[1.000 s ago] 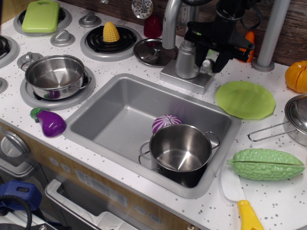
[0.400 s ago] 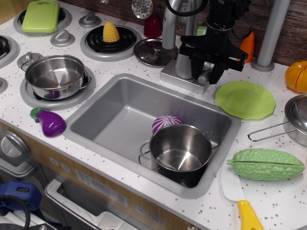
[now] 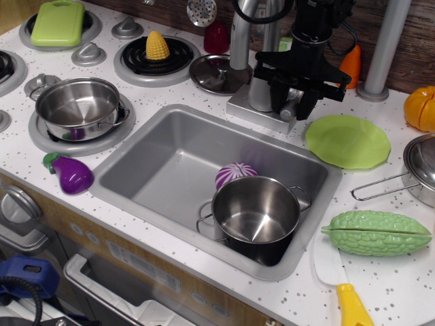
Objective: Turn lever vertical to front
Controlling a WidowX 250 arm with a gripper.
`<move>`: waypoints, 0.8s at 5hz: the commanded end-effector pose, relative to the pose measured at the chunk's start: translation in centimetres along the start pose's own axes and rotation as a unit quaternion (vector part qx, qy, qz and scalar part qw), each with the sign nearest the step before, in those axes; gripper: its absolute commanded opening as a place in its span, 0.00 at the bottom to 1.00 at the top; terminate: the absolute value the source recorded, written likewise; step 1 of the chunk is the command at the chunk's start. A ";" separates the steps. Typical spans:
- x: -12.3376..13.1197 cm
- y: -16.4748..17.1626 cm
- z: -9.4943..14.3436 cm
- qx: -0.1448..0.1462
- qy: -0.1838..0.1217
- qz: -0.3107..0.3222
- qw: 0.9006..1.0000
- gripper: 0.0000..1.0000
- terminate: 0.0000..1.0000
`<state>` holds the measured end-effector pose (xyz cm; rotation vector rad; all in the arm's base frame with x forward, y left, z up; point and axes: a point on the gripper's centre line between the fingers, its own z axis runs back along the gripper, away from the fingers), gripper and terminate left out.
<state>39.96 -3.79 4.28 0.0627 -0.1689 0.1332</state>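
One lever (image 3: 291,105) sits right between jaws of gripper (image 3: 293,107), long axis tilted down-forward (grip unclear; cannot tell if clamped).

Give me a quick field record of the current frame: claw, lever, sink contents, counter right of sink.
claw: black, at the faucet column's right side, above the faucet base
claw state: fingers around the lever, contact not clear
lever: silver-grey stub showing between the claw fingers, angle hard to read
sink: holds a steel pot and a purple onion behind it
right of sink: green plate, bitter gourd
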 end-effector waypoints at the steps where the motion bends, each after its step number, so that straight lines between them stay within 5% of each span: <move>1: 0.3 -0.4 -0.2 -0.012 -0.020 0.000 1.000 0.00 0.00; 2: 0.3 -0.4 -0.5 -0.017 -0.020 -0.005 1.000 1.00 0.00; 3: 0.2 -0.3 1.1 0.002 -0.012 -0.008 1.000 1.00 0.00; 4: -0.9 0.2 2.7 0.021 -0.009 -0.014 1.000 1.00 1.00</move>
